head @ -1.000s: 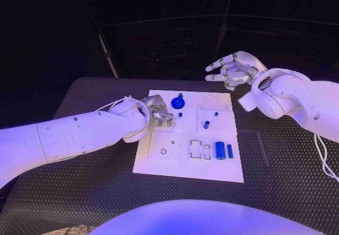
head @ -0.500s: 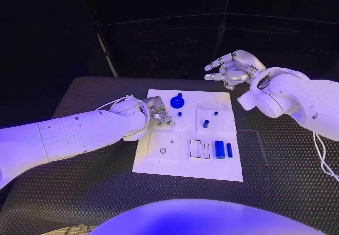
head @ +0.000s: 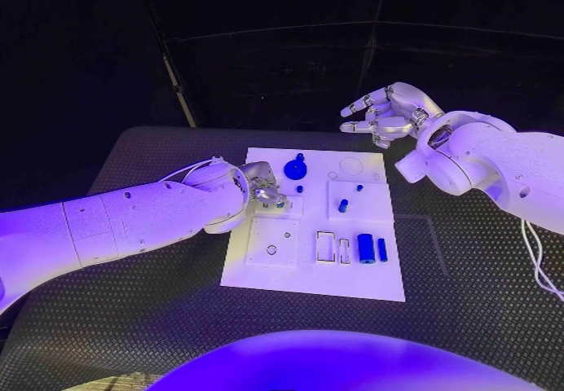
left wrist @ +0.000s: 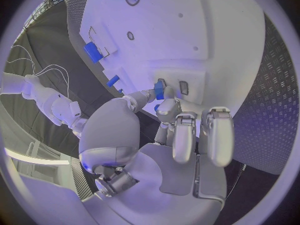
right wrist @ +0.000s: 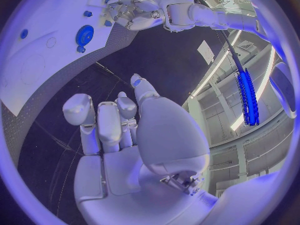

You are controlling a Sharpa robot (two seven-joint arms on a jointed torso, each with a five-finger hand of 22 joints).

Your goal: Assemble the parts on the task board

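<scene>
The white task board (head: 273, 277) lies in the middle of the black table. My left hand (head: 261, 189) is low over the board's left side. In the left wrist view that hand (left wrist: 181, 130) pinches a small blue part (left wrist: 159, 90) between thumb and finger, right at a pair of narrow slots (left wrist: 183, 87) in the board (left wrist: 206, 45). My right hand (head: 388, 114) hangs in the air beyond the board's far right corner, fingers spread and holding nothing.
On the board lie a round blue gear (head: 297, 170), a small blue peg (head: 343, 207), a thick blue cylinder (head: 366, 248) and a thin blue pin (head: 382, 250). The right wrist view shows the gear (right wrist: 84, 34) and my left hand (right wrist: 134, 12).
</scene>
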